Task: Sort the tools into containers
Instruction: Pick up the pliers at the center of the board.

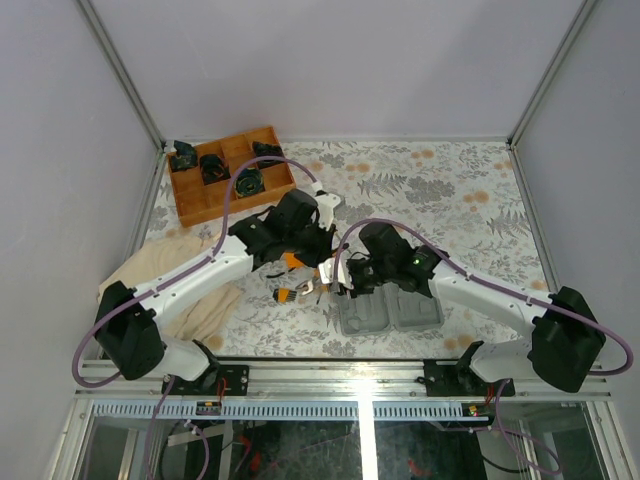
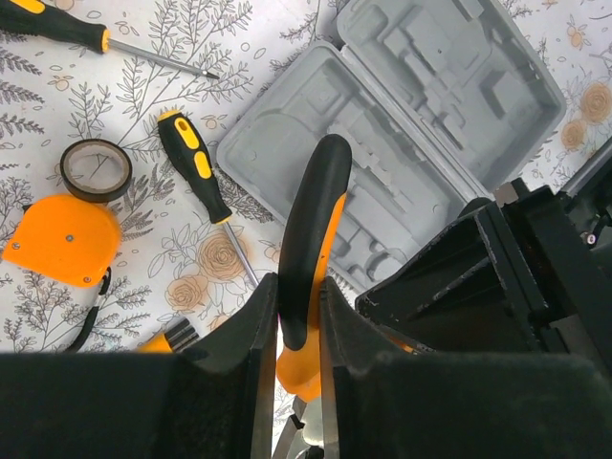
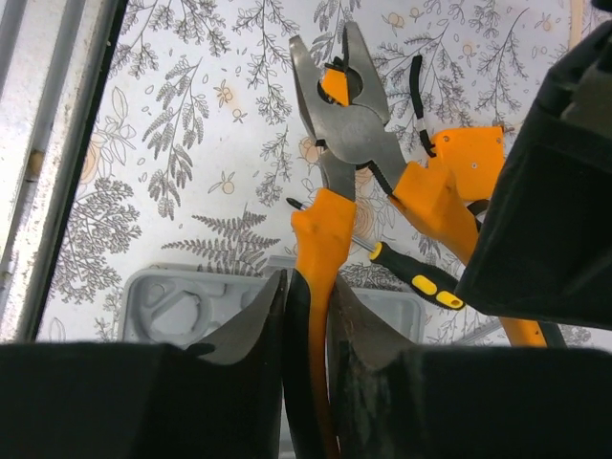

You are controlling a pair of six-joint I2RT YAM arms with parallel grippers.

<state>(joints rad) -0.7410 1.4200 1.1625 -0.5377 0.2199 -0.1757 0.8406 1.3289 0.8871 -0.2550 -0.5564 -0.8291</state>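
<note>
Left gripper point(image 2: 298, 325) pinching one pliers point(image 3: 337, 143) handle; right gripper point(image 3: 306, 306) clamping the other; likely handing over for grey case point(image 2: 430, 105).

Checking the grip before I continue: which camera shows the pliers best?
Right wrist. It shows the pliers almost whole: metal head slightly open, orange handle running down between the right end effector's fingers. The left wrist shows only one black-and-orange handle between its fingers; in the top view they are nearly hidden between the two arms.
</note>
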